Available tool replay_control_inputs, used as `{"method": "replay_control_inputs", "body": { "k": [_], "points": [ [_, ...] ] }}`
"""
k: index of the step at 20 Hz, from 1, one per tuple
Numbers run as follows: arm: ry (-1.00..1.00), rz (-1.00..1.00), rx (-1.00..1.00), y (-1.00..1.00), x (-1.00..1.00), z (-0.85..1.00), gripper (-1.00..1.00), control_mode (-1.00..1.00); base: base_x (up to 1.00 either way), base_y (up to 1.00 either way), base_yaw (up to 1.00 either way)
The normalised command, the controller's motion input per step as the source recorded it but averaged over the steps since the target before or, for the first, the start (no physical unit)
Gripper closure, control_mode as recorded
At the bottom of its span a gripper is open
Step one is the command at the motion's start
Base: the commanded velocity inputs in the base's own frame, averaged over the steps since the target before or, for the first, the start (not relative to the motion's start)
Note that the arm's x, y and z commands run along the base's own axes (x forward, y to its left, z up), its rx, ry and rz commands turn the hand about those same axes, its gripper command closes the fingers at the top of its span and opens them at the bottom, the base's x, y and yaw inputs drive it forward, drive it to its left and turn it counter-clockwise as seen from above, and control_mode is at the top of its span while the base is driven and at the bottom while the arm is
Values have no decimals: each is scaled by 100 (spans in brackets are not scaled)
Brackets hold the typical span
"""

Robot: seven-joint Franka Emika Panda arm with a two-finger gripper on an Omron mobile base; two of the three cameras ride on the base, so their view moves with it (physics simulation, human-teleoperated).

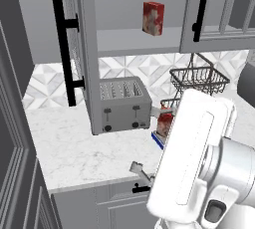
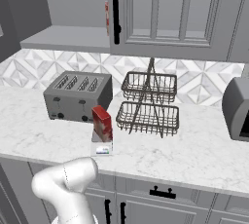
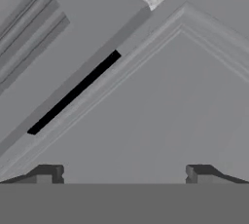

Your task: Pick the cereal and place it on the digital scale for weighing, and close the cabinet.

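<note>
Wall cabinet (image 1: pixel 149 41): grey, left door swung open toward the near side, its long black bar handle (image 1: pixel 64 49) facing the camera in the left base view. Right door (image 2: pixel 170 13) shut, paned, with a black vertical handle.

Tabletop (image 2: pixel 194 145): white marble, with a patterned tile backsplash behind. Grey base drawers with short black handles run below the near edge.

Robot arm (image 1: pixel 199 163): white body low and near, at lower right of the left base view.

Toaster (image 2: pixel 78 96): grey, four slots, at the left of the tabletop against the backsplash. A rounded grey appliance (image 2: pixel 238 108) sits at the far right.

Two-tier wire basket (image 2: pixel 148 103): dark wire, just right of the toaster.

Digital scale (image 2: pixel 102 147): blue base, pale top plate, near side of the tabletop in front of the toaster's right end.

Cereal (image 2: pixel 102 123): red box, upright on the scale's plate, touching it. In the left base view it is partly hidden behind the arm (image 1: pixel 164 123).

Second red box (image 1: pixel 153 18): look-alike, upright on the cabinet's inner shelf.

Claw (image 3: pixel 124 172): hand view shows both finger tips well apart, spread wide, nothing between them; it faces a grey cabinet panel with a black bar handle (image 3: pixel 73 94).
</note>
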Motion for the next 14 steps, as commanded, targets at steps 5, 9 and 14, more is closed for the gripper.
{"method": "replay_control_inputs", "body": {
  "k": [5, 9, 14],
  "points": [
    [-25, -5, -15, 3, 0, -16, -100, -100, 0, 0, 0],
    [2, -1, 0, 0, 21, 0, -100, -100, 0, 0, 0],
    [-15, -6, -9, 2, 29, 0, -100, -100, 0, 0, 0]
  ]
}}
